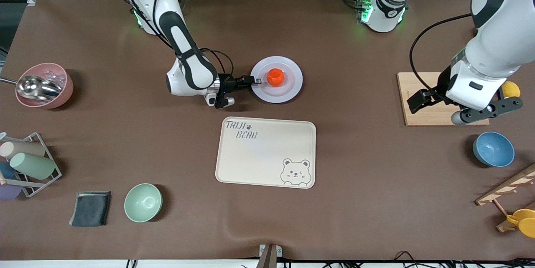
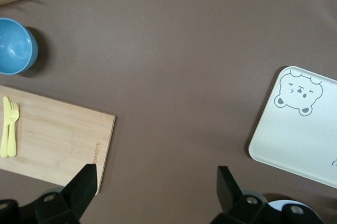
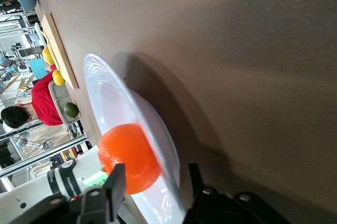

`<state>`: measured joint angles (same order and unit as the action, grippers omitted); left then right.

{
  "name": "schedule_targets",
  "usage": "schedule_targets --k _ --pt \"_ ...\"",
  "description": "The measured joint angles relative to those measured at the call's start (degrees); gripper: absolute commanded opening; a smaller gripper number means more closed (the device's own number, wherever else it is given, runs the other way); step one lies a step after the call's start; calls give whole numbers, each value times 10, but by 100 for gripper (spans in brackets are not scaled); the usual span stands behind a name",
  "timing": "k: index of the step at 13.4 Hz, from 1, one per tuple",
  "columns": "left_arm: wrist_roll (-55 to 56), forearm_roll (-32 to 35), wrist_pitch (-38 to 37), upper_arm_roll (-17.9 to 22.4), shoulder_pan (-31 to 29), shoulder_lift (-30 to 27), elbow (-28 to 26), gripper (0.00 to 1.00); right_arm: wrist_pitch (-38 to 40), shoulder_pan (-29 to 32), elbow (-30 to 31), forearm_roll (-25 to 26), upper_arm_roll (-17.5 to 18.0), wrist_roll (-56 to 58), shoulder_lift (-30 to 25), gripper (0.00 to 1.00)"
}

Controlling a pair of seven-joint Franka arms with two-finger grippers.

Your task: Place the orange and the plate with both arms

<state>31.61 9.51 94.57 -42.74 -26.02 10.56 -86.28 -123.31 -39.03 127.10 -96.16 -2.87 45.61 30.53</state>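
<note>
The orange (image 1: pixel 276 77) lies in the sunken centre of the pale plate (image 1: pixel 292 89), which rests on the table farther from the front camera than the bear tray. My right gripper (image 1: pixel 253 80) is low at the plate's rim on the side toward the right arm's end. In the right wrist view the orange (image 3: pixel 129 155) is close. My right gripper (image 3: pixel 155 175) is open: one finger is over the plate (image 3: pixel 105 92) beside the orange, the other outside the rim, and neither touches it. My left gripper (image 1: pixel 419 100) hangs open over the wooden board's edge, with nothing between its fingers (image 2: pixel 84 182).
The beige bear tray (image 1: pixel 267 151) lies mid-table. A wooden board (image 1: pixel 422 88) carries a yellow fork (image 2: pixel 9 126); a lemon (image 1: pixel 510 89) and a blue bowl (image 1: pixel 493 149) are near it. A mint bowl (image 1: pixel 143 202), dark cloth (image 1: pixel 90 208), cup rack (image 1: pixel 27 163) and pink bowl (image 1: pixel 44 85) sit toward the right arm's end.
</note>
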Motion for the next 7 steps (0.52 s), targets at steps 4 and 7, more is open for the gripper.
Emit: schedule_targets --k 4,7 --pt "-72 -9 -34 103 73 -14 36 100 0 -1 0 -5 0 8 4 2" --pt "-157 -20 -37 252 182 -32 37 100 2 -4 -3 -19 1 12 3 0"
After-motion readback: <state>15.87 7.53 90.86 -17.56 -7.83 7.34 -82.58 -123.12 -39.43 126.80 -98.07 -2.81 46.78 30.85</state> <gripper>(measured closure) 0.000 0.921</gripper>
